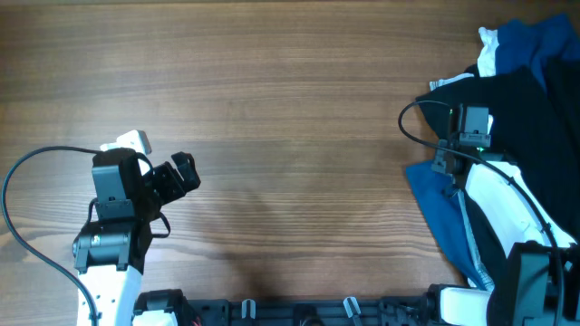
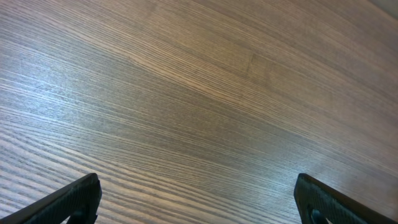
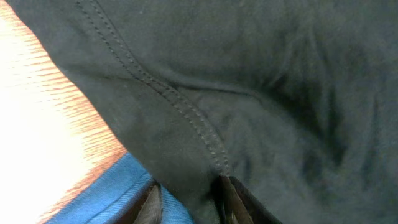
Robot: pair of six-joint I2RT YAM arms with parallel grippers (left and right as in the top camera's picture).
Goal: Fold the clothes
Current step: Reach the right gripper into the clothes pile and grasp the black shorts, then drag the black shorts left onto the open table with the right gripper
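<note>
Wood-grain table (image 1: pixel 272 109) carried the plain black fabric garment (image 1: pixel 535 136) heaped at its right edge and running out of frame, so its long axis could not be told. Its double-stitched seam (image 3: pixel 186 115) slanted down toward the right gripper (image 3: pixel 189 200), which pinched a fold beside bright blue cloth (image 1: pixel 439 213). The left gripper (image 1: pixel 181 172) hovered spread wide over bare wood.

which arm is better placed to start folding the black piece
Right. The right fingers pinch a seamed fold of the black garment. The left fingers stand wide open over bare table, far across from the clothes, so that arm would likely need to travel first.
</note>
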